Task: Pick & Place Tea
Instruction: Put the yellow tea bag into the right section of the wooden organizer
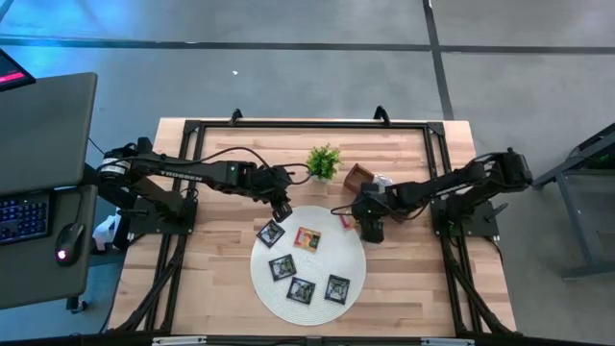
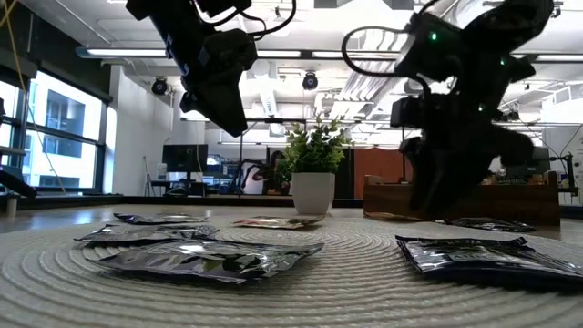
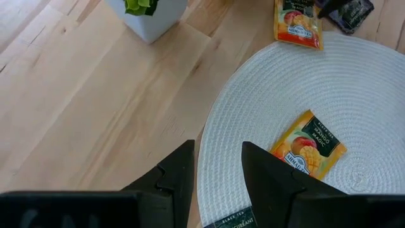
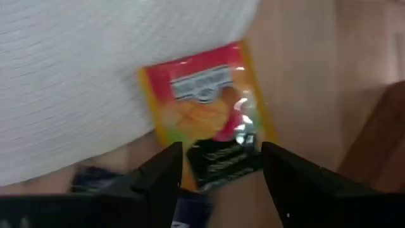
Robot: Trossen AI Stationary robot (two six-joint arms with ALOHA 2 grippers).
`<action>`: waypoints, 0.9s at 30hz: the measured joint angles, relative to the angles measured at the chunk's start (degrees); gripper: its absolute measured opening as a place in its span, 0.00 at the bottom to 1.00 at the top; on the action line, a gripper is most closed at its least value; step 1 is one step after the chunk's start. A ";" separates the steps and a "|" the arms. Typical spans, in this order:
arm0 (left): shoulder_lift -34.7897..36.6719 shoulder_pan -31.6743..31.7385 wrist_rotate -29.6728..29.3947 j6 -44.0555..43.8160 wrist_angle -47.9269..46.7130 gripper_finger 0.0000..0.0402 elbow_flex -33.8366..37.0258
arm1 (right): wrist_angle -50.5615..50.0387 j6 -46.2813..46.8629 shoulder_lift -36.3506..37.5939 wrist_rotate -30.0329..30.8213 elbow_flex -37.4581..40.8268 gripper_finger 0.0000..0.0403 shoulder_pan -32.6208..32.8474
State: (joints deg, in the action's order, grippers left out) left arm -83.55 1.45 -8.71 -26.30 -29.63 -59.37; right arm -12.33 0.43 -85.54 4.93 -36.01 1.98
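Note:
Several tea sachets lie flat on a round white woven mat (image 1: pixel 307 306): dark ones (image 1: pixel 282 267) and an orange mango one (image 3: pixel 308 149). Another orange and red sachet (image 4: pixel 202 107) lies across the mat's far right edge, half on the wood. My right gripper (image 4: pixel 218 158) hovers open just over that sachet's end, one finger on either side and clear of it. My left gripper (image 3: pixel 218 161) hangs open above the mat's far left edge, near a dark sachet (image 1: pixel 271 232), with nothing between its fingers.
A small green plant in a white pot (image 1: pixel 324 161) stands at the far middle of the table. A brown wooden tray (image 1: pixel 360 178) sits to its right, close behind my right gripper. Bare wood lies left and right of the mat.

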 joint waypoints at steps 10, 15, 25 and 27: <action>-0.02 0.00 0.04 0.00 0.00 0.32 0.00 | 5.31 -2.54 -3.57 -4.28 1.99 0.51 -2.21; -0.02 0.00 0.04 0.00 -0.03 0.32 0.00 | 6.88 -4.73 -6.77 -5.01 1.59 0.44 -1.96; -0.02 0.00 -0.76 0.51 -0.07 0.32 0.00 | 5.31 -5.61 -1.88 -3.11 1.74 0.04 -1.56; -0.02 0.00 -1.51 0.52 -0.07 0.32 0.00 | 2.07 -6.92 0.52 -0.51 0.78 0.03 -0.66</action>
State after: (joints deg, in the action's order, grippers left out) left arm -83.57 1.45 -10.22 -25.78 -29.69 -59.37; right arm -10.26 -6.50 -85.01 4.42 -35.22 1.31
